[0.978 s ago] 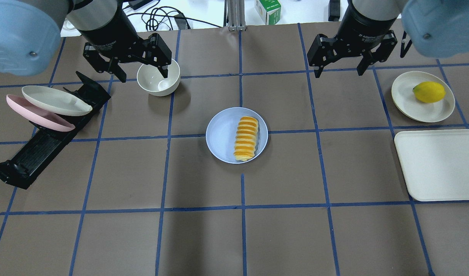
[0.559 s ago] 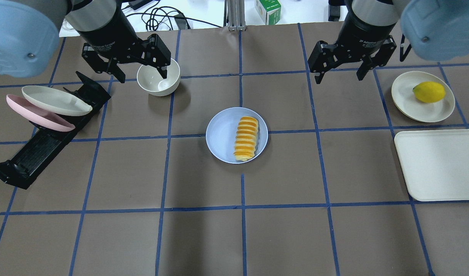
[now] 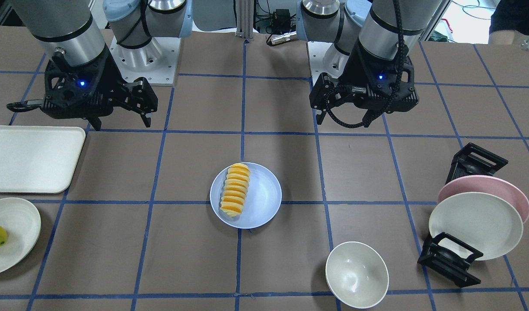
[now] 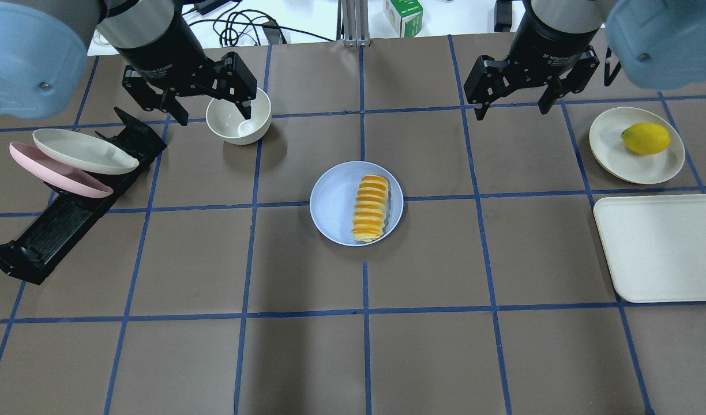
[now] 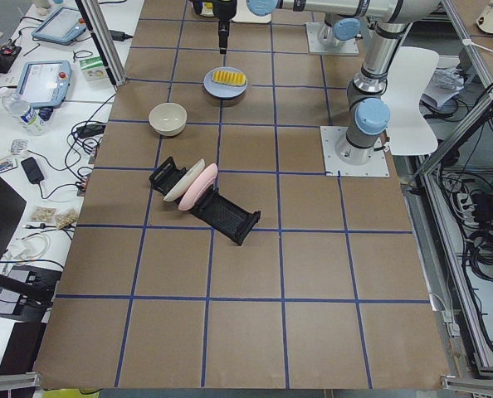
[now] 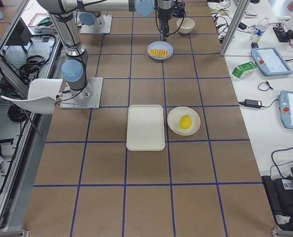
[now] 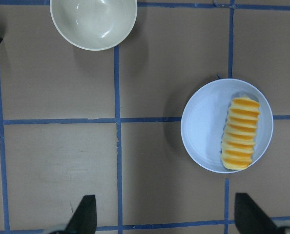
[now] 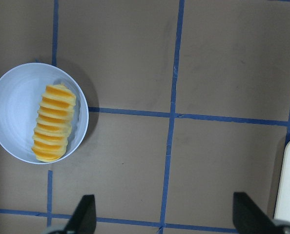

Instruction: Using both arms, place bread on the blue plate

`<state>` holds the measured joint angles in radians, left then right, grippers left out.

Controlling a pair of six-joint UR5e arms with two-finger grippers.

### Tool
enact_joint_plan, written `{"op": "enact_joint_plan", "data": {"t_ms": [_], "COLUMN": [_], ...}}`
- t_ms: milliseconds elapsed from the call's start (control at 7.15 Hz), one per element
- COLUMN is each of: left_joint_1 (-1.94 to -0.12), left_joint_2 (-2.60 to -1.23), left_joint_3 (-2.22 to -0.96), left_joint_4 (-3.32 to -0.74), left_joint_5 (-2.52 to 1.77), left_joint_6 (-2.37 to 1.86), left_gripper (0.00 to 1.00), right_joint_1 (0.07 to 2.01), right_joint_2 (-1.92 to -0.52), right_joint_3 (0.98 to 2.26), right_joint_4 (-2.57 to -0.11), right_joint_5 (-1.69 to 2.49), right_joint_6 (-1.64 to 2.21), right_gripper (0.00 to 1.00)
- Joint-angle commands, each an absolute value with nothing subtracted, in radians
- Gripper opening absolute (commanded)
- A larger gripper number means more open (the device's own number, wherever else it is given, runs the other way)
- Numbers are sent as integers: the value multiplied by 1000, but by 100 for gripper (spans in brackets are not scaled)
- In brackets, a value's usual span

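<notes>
And there it sits: the bread (image 4: 371, 208) lies flat inside the blue plate (image 4: 333, 204) at the middle of the tabletop (image 4: 503, 259), off-centre toward the rim on the robot's right, yet fully carried by the dish. The left end effector (image 4: 214, 115) and right end effector (image 4: 511, 112) hang high, one on either side, fingers spread wide with nothing between them. That reads as a finished placement, with both parked clear so that no finger can nudge the loaf off.
</notes>
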<state>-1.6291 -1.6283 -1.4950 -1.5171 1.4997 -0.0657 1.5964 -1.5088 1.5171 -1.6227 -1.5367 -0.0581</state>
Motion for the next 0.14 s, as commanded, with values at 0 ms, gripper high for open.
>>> {"op": "enact_joint_plan", "data": {"t_ms": [0], "left_joint_1": [-1631], "left_joint_2": [-1625], "left_joint_3": [-1502], "left_joint_4": [-1517], "left_joint_5": [1506], "left_joint_6": [-64], "left_gripper": [100], "right_joint_1": [1597], "right_joint_2": [-1509], "right_joint_3": [1516], "right_joint_4": [-1615], "right_joint_5": [-1539], "right_joint_6": [-57], "right_gripper": [100]}}
